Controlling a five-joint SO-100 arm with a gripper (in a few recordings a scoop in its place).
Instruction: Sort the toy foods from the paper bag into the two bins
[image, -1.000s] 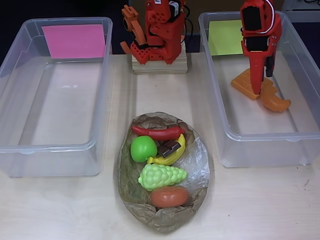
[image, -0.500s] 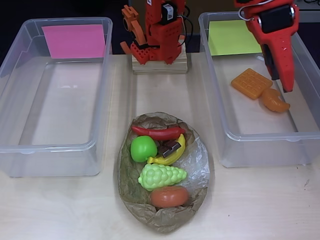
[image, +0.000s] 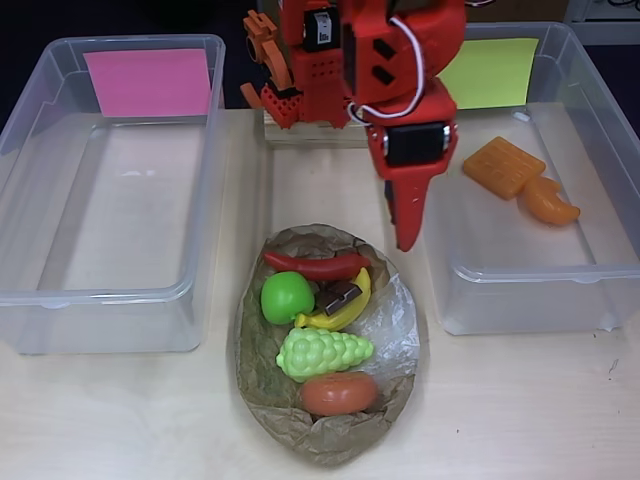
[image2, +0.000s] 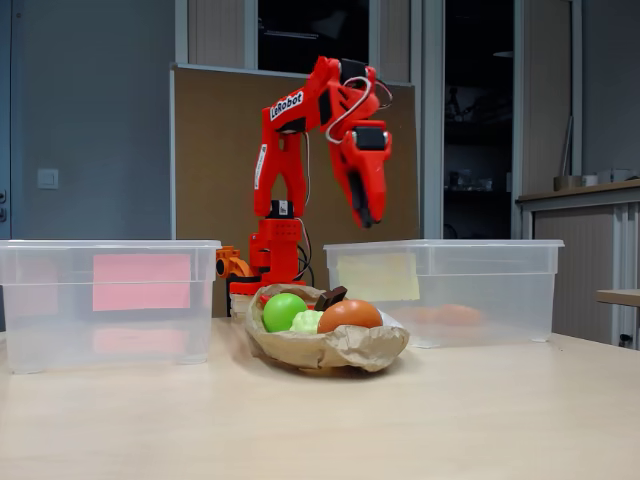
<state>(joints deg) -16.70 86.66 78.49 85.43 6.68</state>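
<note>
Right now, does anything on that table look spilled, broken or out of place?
Nothing stands out. The toy foods sit tidily inside the crumpled paper bag, the waffle and croissant lie in the yellow-green labelled bin, and the pink-labelled bin is upright. The gripper hangs above the table, holding nothing.

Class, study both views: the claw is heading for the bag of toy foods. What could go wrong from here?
1. The toys are packed tight: the chocolate lies on the banana beside the apple, so the claw may knock neighbours.
2. The bag is crumpled and loose; a push could shift it.
3. The claw hangs over the bin wall and could clip it when swinging back with a toy.
</note>
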